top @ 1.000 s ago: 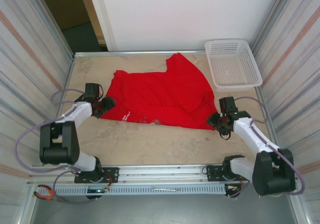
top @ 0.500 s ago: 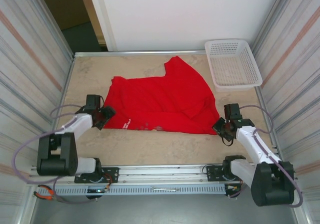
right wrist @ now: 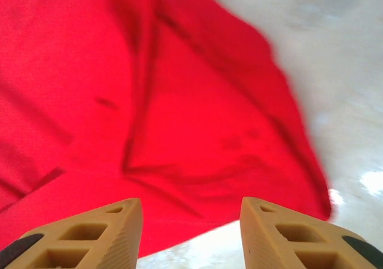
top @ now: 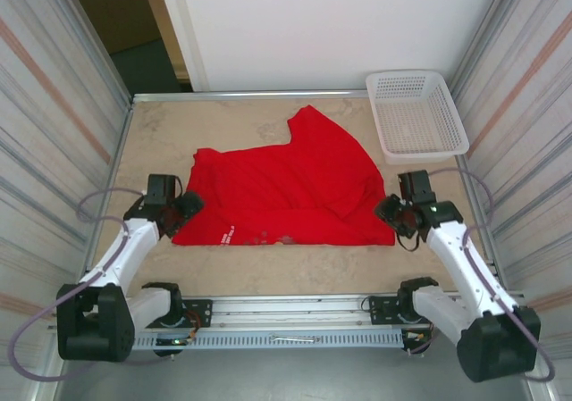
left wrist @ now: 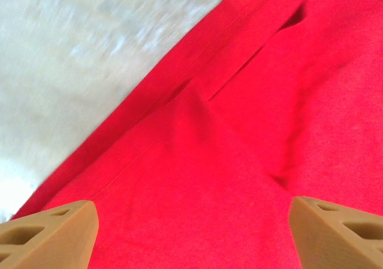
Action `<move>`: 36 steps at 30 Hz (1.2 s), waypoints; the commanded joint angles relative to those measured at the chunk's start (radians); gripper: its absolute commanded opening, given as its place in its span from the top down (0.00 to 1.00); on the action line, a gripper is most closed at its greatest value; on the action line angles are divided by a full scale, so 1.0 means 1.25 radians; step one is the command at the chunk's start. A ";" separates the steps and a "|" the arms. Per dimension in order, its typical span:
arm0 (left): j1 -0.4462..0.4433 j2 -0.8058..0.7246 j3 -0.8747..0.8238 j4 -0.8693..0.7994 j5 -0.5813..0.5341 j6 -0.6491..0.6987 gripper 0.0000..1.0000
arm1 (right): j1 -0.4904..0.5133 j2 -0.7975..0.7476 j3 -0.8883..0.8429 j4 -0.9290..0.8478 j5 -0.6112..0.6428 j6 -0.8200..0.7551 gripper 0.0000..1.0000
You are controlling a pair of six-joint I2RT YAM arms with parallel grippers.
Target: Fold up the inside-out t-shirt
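At near hem corners, left gripper (top: 186, 204) wide open, right gripper (top: 388, 212) part open, both empty; t-shirt (top: 286, 187) looks soft, limp; pinch corners

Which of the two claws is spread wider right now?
The left claw: in its wrist view the fingertips sit near the frame's bottom corners over the red t-shirt, while those of the right claw stand much closer together.

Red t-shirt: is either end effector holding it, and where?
Neither. Left end effector and right end effector stand open over the t-shirt, gripping nothing.
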 commanded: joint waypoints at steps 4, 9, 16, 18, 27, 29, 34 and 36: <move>0.009 0.062 0.127 -0.001 0.000 0.138 0.16 | 0.122 0.218 0.086 0.090 -0.012 -0.011 0.54; 0.010 0.088 0.183 -0.006 0.019 0.149 0.16 | 0.151 0.345 0.087 0.166 -0.024 0.016 0.55; 0.010 0.089 0.189 0.004 0.032 0.139 0.15 | 0.190 0.419 0.103 0.197 -0.017 0.030 0.58; 0.010 0.088 0.186 0.007 0.035 0.137 0.15 | 0.191 0.436 0.105 0.208 -0.019 0.035 0.59; 0.010 0.081 0.180 0.014 0.035 0.130 0.15 | 0.193 0.463 0.148 0.203 -0.028 0.020 1.00; 0.009 0.080 0.181 0.016 0.036 0.130 0.15 | 0.193 0.464 0.181 0.184 -0.033 0.004 1.00; 0.010 0.087 0.181 0.021 0.041 0.129 0.15 | 0.191 0.515 0.288 0.153 -0.043 -0.031 1.00; 0.010 0.092 0.181 0.022 0.045 0.127 0.15 | 0.191 0.556 0.331 0.158 -0.056 -0.044 1.00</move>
